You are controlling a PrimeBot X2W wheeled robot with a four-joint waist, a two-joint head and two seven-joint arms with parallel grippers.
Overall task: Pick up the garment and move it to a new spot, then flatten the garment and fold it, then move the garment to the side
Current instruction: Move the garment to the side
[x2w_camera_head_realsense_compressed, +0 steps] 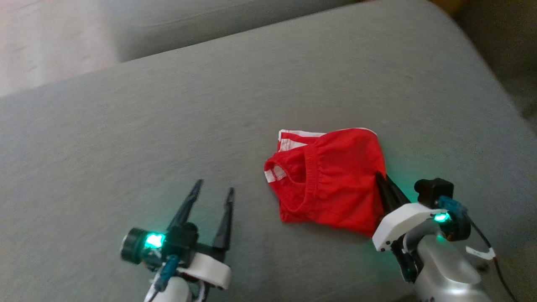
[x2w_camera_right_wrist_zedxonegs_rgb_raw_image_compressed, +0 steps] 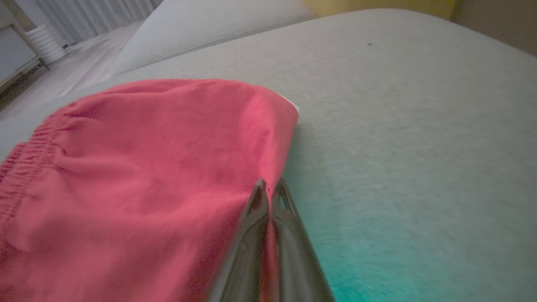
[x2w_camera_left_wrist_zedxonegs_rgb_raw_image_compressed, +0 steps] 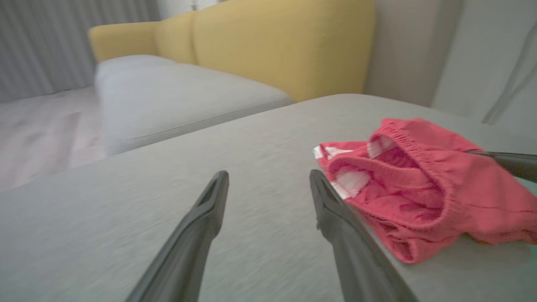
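Loosely folded red garment (x2w_camera_head_realsense_compressed: 335, 184), white-striped trim

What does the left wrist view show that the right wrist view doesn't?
Left wrist view: the yellow upholstered sofa back, the left gripper open and holding nothing, and the gathered waistband opening of the red cloth garment with white stripes. Right wrist view: the right gripper shut on the garment's edge, a teal glow on the seat beside it, and a white ribbed cylinder at top left. Both: the garment lying on the grey fabric cushion.
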